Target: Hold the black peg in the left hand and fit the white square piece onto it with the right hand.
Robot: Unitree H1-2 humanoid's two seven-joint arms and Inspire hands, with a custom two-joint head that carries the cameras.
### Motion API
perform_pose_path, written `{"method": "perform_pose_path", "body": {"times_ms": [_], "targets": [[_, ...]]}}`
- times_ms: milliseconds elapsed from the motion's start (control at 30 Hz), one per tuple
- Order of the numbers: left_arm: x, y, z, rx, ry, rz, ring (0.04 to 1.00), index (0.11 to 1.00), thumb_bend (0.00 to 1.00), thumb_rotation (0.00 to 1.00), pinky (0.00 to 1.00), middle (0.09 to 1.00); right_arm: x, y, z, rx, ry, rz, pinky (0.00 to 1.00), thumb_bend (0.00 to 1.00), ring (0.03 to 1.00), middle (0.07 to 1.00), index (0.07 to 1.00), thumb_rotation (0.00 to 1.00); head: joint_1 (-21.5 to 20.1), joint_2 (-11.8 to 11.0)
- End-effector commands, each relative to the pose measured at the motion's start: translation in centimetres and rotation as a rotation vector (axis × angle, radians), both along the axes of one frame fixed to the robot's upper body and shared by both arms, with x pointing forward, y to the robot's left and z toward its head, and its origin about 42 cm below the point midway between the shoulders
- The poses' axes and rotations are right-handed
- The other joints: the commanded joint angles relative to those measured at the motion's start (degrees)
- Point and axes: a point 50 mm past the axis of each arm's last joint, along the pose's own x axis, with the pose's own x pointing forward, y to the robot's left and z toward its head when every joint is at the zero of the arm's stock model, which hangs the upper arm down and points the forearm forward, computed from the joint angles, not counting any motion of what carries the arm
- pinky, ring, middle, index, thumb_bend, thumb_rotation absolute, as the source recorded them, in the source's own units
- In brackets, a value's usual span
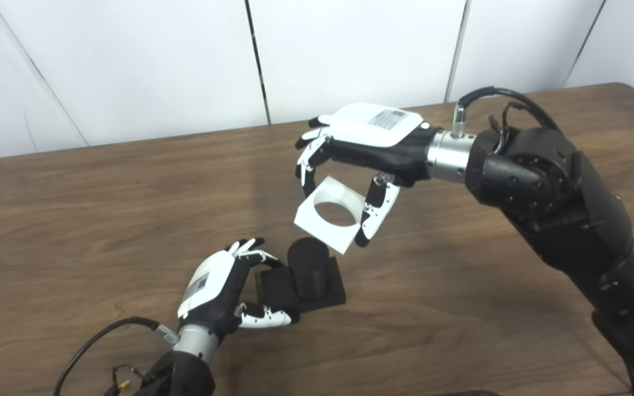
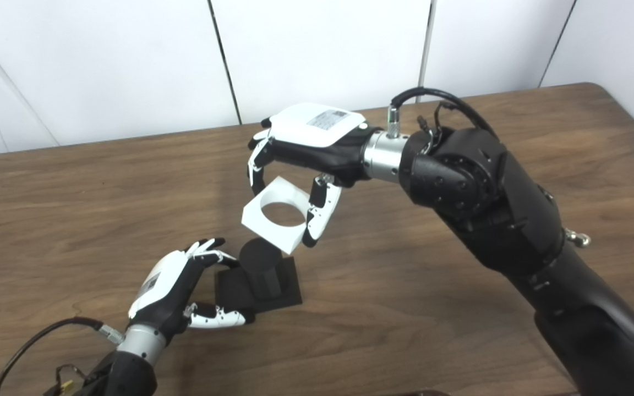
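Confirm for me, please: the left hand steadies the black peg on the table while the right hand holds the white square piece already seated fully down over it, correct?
Not quite. The white square piece is not seated; the right hand holds it tilted in the air above the black peg, as the left eye view shows. The rest stands: the left hand steadies the peg's base on the table.

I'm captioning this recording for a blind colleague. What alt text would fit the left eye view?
The right robot hand holds a white square piece with a round hole, tilted, just above a black peg. The left robot hand grips the peg's square black base on a brown wooden table, with white wall panels behind.
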Motion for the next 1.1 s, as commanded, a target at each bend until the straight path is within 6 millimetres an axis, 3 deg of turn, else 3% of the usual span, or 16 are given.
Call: {"method": "perform_pose_path", "body": {"times_ms": [0,400,1067], "targets": [[-0.1,0.1,-0.8,0.008,0.063,-0.002,1.000,0.493,0.50,0.07,1.00,0.932,-0.4,0.9,2.3,0.020,-0.082,0.019,1.00,0.52,0.919,0.772,0.482,0.14,0.1,0.1],[0.0,-0.4,-0.6,0.012,0.057,-0.012,1.000,0.493,0.50,0.07,1.00,0.922,-0.9,1.9,0.7,-0.007,-0.055,0.049,1.00,0.52,0.924,0.775,0.483,0.14,0.2,-0.3],[-0.4,-1.3,-0.5,0.005,0.067,-0.013,1.000,0.493,0.50,0.07,1.00,0.926,-1.6,1.4,-3.6,-0.050,-0.042,0.107,1.00,0.52,0.910,0.766,0.483,0.14,1.6,-0.9]]}}
